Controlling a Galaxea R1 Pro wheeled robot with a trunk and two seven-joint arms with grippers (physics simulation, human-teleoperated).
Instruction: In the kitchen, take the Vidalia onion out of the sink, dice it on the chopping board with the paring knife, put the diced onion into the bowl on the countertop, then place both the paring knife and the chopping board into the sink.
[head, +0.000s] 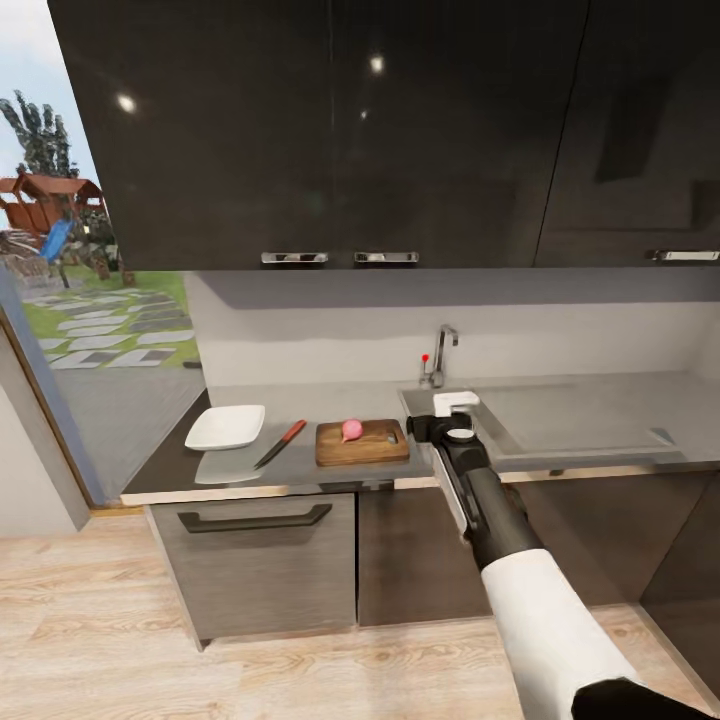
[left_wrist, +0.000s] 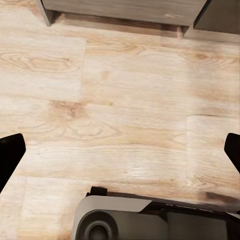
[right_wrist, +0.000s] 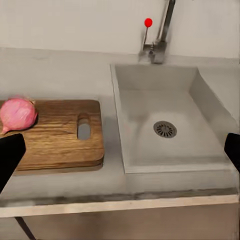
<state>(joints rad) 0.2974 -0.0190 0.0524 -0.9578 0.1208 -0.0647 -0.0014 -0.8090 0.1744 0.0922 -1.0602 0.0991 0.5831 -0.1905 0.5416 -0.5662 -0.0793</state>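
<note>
The pinkish Vidalia onion (head: 352, 430) (right_wrist: 17, 114) rests on the brown chopping board (head: 362, 443) (right_wrist: 60, 135), at the end away from the handle slot. The paring knife (head: 280, 444) with its red handle lies on the countertop (head: 210, 475) between the board and the white bowl (head: 226, 427). Right of the board is the sink (head: 580, 420) (right_wrist: 135, 85), its basin empty. My right gripper (head: 455, 405) (right_wrist: 120, 152) hovers open over the sink's near left edge, holding nothing. My left gripper (left_wrist: 120, 152) hangs open above the wooden floor.
A chrome tap (head: 442, 350) (right_wrist: 162, 30) and red-tipped knob (head: 425, 357) (right_wrist: 148, 22) stand behind the basin. Dark wall cabinets (head: 350, 130) hang above the counter. A drawer front (head: 255, 520) sits under the bowl end. A glass door is at the left.
</note>
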